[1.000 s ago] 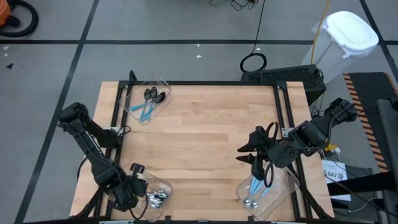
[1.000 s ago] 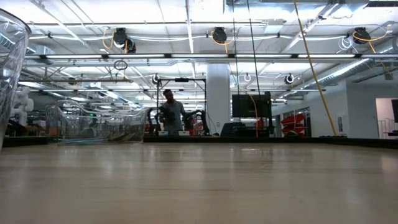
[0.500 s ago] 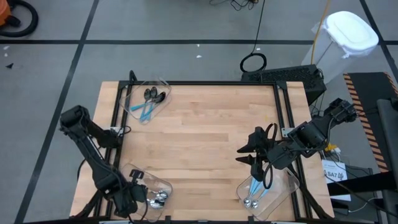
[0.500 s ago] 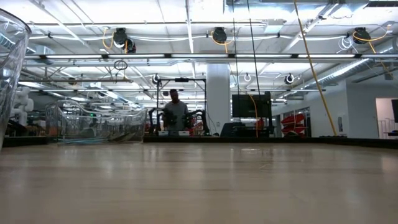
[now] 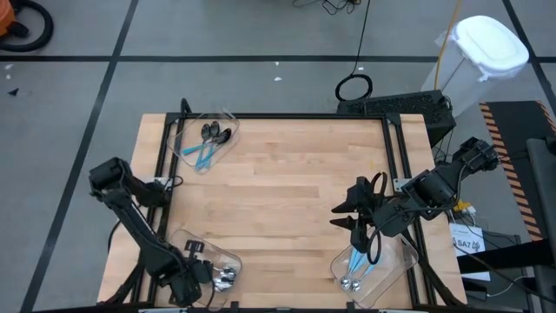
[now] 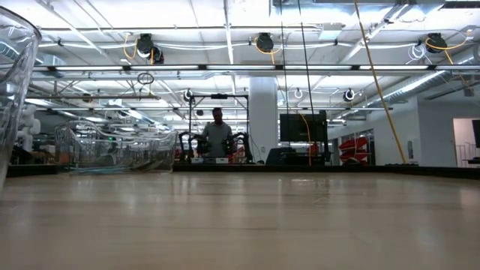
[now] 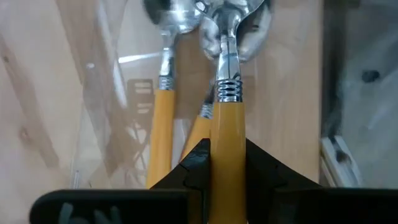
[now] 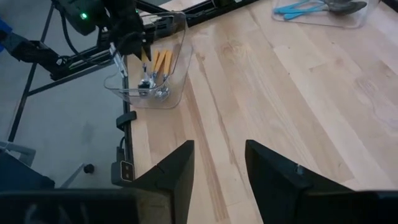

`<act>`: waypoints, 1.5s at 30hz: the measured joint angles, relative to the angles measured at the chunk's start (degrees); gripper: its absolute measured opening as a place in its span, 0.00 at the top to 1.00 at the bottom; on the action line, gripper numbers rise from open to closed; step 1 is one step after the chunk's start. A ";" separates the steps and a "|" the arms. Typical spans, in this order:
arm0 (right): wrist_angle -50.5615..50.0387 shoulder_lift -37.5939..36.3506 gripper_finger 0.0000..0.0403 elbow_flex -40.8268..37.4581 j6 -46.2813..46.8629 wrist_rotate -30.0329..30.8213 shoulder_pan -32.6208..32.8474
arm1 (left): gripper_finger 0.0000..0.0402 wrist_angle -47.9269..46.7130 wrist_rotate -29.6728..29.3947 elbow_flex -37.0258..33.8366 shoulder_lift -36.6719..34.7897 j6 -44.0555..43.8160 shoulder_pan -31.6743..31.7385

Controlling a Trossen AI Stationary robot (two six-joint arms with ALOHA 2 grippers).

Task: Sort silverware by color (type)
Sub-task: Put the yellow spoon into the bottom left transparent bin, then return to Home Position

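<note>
Item 1, left gripper: clenched on the orange handle of a silver-bowled spoon, held over the near-left clear bin at the worktop's front edge. From the wrist view I read the held spoon as lying just above two more orange-handled spoons already in that bin; whether it touches them I cannot tell.

Item 2, change over the last second: in the high view the left arm's elbow has swung inward and the gripper has slid toward the near edge, staying over the same bin. I judge this a placing move close to its end; release has not come.

Item 3, right gripper: fingers parted, grasping nothing, waiting above the near-right bin, which holds blue-handled spoons with silver bowls. No movement from the earlier frames.

Item 4, far-left bin: blue-handled spoons with silver bowls, unchanged.

Item 5, open worktop: no loose silverware visible between the bins. I judge the sort nearly finished, pending this drop.

Item 6, background: a person well beyond the worktop has shifted slightly across the low view.
</note>
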 joint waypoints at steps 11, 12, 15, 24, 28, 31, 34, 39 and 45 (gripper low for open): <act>0.04 0.00 0.65 0.00 -0.13 0.20 -0.26 | 0.81 -1.13 0.08 0.02 3.88 -2.33 1.16; 0.04 0.00 0.65 0.00 -0.14 0.27 -0.26 | 0.81 -1.18 0.14 0.02 4.39 -2.39 1.13; 0.06 0.00 0.65 0.00 -0.14 0.31 -0.26 | 0.81 -1.34 0.55 0.02 5.37 -3.24 1.13; 0.13 0.00 0.65 0.00 -0.14 0.32 -0.26 | 0.77 -4.17 3.06 0.02 5.56 -6.47 2.53; 0.11 0.00 0.65 0.00 -0.14 0.30 -0.26 | 0.68 -3.49 3.22 0.07 5.54 -6.29 2.49; 0.11 0.00 0.65 0.00 -0.14 0.27 -0.26 | 0.60 -7.00 4.05 0.87 5.54 -6.92 2.50; 0.09 0.00 0.65 0.00 -0.14 0.19 -0.26 | 0.56 -15.61 4.65 4.51 5.51 -7.04 3.27; 0.07 0.00 0.65 0.00 -1.69 0.38 -0.26 | 0.56 -30.18 3.02 14.45 5.43 -1.07 5.35; 0.35 0.02 0.66 0.00 -5.07 1.61 -0.31 | 0.59 -34.29 -5.64 27.28 2.52 3.64 9.64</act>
